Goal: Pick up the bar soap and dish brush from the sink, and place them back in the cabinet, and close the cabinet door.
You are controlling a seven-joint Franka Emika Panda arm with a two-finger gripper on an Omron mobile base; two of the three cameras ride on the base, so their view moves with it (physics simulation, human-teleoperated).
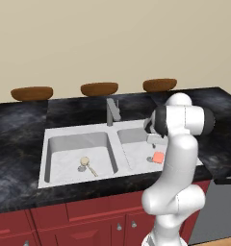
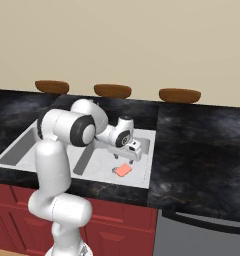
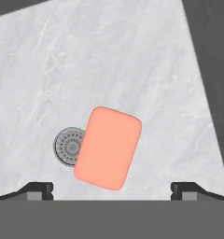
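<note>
The salmon bar soap (image 3: 108,148) lies flat on the floor of the sink's right basin (image 1: 136,153), partly over the drain; it also shows as the soap (image 1: 158,157) and soap (image 2: 123,170) in the base views. My gripper (image 2: 124,157) hangs just above it, open, with its fingertips (image 3: 39,190) spread wide to either side of the block and nothing held. The beige dish brush (image 1: 87,165) rests in the left basin, disc head up-left, handle pointing toward the front right. The cabinet and its door are out of view.
A grey faucet (image 1: 112,111) rises behind the divider between basins. Black marbled counter (image 2: 202,150) surrounds the sink. Three brown stools stand behind the counter. Red drawers (image 1: 88,221) sit below; a grey appliance (image 2: 202,235) is to the right.
</note>
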